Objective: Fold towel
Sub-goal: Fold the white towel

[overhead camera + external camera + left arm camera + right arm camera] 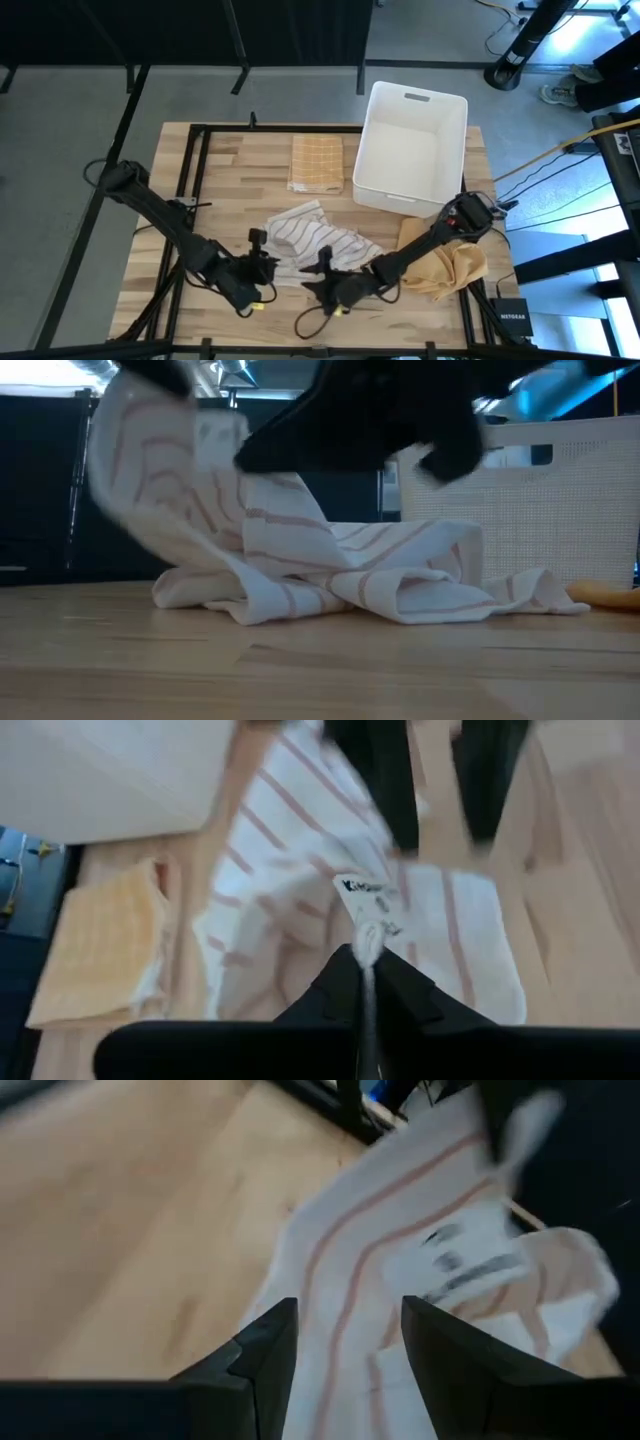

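High view: crumpled white towel with thin reddish stripes at the wooden desk's middle, left gripper and right gripper at its near corners.
Low view: towel rumpled, one side lifted.
Left wrist view: fingers pinched together on a towel corner.
Right wrist view: fingers apart above striped cloth.

Surface: wooden table I work over | landmark: white bin | beside it: folded checked cloth | nearer me: striped towel, yellow cloth.
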You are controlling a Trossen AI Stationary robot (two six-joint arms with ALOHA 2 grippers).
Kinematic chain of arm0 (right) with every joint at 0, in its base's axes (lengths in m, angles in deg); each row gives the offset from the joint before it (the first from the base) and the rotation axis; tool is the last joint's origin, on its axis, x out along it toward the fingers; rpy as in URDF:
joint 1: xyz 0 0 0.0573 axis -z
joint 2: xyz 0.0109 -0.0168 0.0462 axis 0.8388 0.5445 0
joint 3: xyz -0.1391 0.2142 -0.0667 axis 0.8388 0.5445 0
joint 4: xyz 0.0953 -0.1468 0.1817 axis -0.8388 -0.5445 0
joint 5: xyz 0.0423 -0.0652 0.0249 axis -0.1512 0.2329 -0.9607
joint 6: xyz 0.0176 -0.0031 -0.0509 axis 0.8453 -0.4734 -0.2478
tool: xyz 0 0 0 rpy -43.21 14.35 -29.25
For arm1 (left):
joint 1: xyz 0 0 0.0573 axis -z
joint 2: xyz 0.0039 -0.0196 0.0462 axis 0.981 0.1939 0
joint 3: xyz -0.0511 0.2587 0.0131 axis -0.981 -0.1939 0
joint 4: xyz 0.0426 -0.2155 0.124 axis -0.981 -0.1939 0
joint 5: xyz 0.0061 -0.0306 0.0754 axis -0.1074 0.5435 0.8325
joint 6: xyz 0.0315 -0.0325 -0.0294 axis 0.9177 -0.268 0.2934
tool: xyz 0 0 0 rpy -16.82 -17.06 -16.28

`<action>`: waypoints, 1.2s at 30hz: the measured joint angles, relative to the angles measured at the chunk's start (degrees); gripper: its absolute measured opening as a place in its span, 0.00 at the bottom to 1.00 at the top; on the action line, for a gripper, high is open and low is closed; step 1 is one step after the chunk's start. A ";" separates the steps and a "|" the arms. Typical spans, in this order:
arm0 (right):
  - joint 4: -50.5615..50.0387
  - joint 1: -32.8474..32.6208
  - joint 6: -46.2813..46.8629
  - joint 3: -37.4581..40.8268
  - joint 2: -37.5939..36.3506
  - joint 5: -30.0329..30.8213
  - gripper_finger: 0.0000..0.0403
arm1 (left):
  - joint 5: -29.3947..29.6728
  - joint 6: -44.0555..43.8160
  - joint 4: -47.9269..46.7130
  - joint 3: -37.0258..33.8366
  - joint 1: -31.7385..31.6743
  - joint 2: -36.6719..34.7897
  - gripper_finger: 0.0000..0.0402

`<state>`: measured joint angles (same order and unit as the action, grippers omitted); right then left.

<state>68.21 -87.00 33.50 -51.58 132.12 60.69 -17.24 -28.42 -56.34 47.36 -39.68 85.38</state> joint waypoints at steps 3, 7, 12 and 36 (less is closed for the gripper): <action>-3.65 2.31 -3.83 -4.22 2.01 -0.49 0.45 | 0.06 1.65 0.34 0.28 -0.79 -2.61 0.03; -15.52 5.22 -4.54 -11.18 3.49 0.28 0.45 | -2.95 3.73 1.72 0.44 -3.26 -4.86 0.04; -41.16 6.49 0.85 -17.93 3.62 4.89 0.45 | -6.94 -2.14 0.57 0.41 -4.85 -5.17 0.04; -41.63 -0.44 9.09 -20.11 1.62 2.11 0.45 | -7.05 -7.39 0.45 0.41 -2.10 -5.08 0.04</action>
<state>26.59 -87.44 42.59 -71.69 133.74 62.79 -24.29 -35.81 -55.88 47.78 -41.78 80.30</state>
